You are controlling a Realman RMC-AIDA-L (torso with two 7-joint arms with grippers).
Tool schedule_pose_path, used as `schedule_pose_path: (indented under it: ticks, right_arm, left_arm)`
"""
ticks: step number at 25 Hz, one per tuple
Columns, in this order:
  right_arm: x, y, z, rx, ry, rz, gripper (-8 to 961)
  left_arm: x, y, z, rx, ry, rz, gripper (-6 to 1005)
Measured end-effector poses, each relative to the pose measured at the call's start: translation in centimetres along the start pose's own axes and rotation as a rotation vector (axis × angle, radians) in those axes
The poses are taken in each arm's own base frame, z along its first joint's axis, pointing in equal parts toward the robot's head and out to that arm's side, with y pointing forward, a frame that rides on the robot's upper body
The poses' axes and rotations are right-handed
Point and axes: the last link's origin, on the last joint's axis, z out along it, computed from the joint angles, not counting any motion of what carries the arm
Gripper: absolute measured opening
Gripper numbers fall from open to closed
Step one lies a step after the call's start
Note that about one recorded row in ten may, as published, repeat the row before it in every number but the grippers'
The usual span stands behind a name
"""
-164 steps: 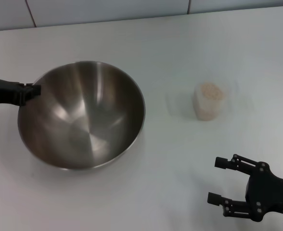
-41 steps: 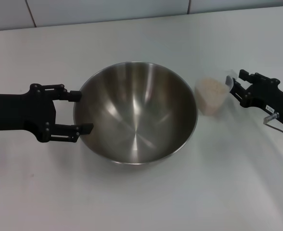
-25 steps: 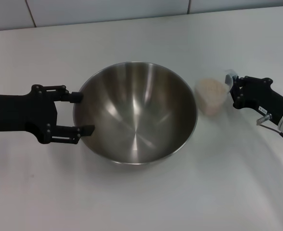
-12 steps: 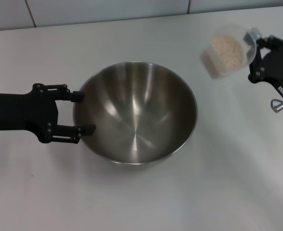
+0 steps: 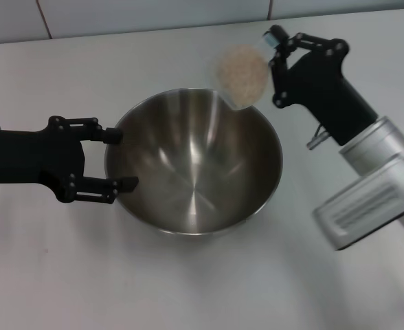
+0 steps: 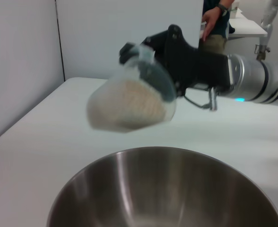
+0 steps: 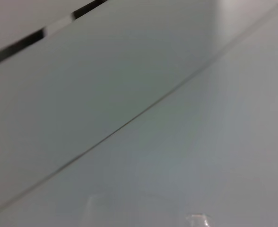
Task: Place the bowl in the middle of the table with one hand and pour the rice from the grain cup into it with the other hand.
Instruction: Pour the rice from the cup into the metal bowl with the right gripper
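The steel bowl [image 5: 194, 161] stands in the middle of the white table [image 5: 209, 289]. My left gripper [image 5: 119, 159] is open at the bowl's left rim, both fingertips reaching over it. My right gripper [image 5: 274, 48] is shut on the tab of the clear grain cup [image 5: 242, 74] and holds it tilted in the air above the bowl's far right rim. The rice [image 5: 241, 72] is still inside the cup. The left wrist view shows the bowl [image 6: 167, 189] below, the tilted cup [image 6: 129, 104] full of rice, and the right gripper behind it.
A tiled wall edge [image 5: 154, 24] runs along the table's far side. The right arm [image 5: 367, 179] reaches across the table's right half. A person stands far behind in the left wrist view [image 6: 214, 23]. The right wrist view shows only the white surface.
My right gripper took hold of the cup by its tab, lifted it off the table and carried it left over the bowl's rim, tilting it. Earlier, the bowl moved to the middle and the left gripper opened.
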Motion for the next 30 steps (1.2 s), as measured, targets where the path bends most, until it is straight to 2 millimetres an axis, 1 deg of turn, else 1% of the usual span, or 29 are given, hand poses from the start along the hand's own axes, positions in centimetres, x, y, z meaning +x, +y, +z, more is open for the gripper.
schedule_pose_path:
  ticks: [1,2,3,6,7,8,11,12,13,19,22,23,25,26,27,28,30]
  right_arm:
    - [-0.2,0.3,0.2,-0.004,0.006,-0.064,33]
    - [-0.8,1.1,0.5,-0.010,0.025,-0.233,34]
    - [-0.8,1.1,0.5,-0.010,0.025,-0.233,35]
    - [-1.6,1.8,0.5,-0.017,0.025,-0.460,39]
    - [-2.2,2.1,0.3,-0.012,-0.010,-0.561,40]
    - [-2.2,2.1,0.3,-0.012,-0.010,-0.561,41]
    - [-3.2,2.4,0.0,-0.008,-0.069,-0.662,44]
    - [-3.5,2.6,0.0,-0.010,-0.082,-0.740,46]
    - [-3.5,2.6,0.0,-0.010,-0.082,-0.740,47]
    - [-4.1,3.7,-0.2,-0.036,-0.110,-1.028,54]
    - [-4.9,4.4,-0.3,-0.035,-0.171,-1.167,57]
    - [-4.9,4.4,-0.3,-0.035,-0.171,-1.167,58]
    - [-5.2,4.7,-0.4,-0.040,-0.195,-1.224,60]
    - [-5.3,4.9,-0.4,-0.048,-0.205,-1.275,62]
    - [-5.3,5.4,-0.3,-0.066,-0.227,-1.380,63]
    - [-5.3,5.4,-0.3,-0.066,-0.227,-1.380,64]
    - [-5.3,5.8,-0.3,-0.082,-0.255,-1.461,66]
  left_arm:
    - [0.0,0.0,0.0,-0.002,-0.001,0.001,814]
    - [0.1,0.0,0.1,-0.006,-0.003,0.003,814]
    - [0.1,0.0,0.1,-0.006,-0.003,0.003,814]
    - [0.1,0.0,0.1,-0.007,-0.003,0.003,814]
    - [0.1,0.0,0.1,-0.007,-0.003,0.003,814]
    - [0.1,0.0,0.1,-0.007,-0.003,0.003,814]
    - [0.1,0.0,0.1,-0.007,-0.003,0.003,814]
    - [0.1,0.0,0.1,-0.007,-0.003,0.004,815]
    - [0.1,0.0,0.1,-0.007,-0.003,0.004,815]
    - [0.1,0.1,0.2,-0.007,-0.004,0.010,815]
    - [0.1,0.1,0.2,-0.007,-0.004,0.010,815]
    - [0.1,0.1,0.2,-0.007,-0.004,0.010,815]
    - [0.1,0.0,0.2,-0.006,-0.003,0.011,815]
    - [0.1,0.0,0.2,-0.007,-0.003,0.012,814]
    - [0.1,0.0,0.2,-0.007,-0.003,0.012,814]
    - [0.2,0.0,0.2,-0.008,-0.003,0.013,814]
    - [0.2,0.0,0.3,-0.009,-0.003,0.014,814]
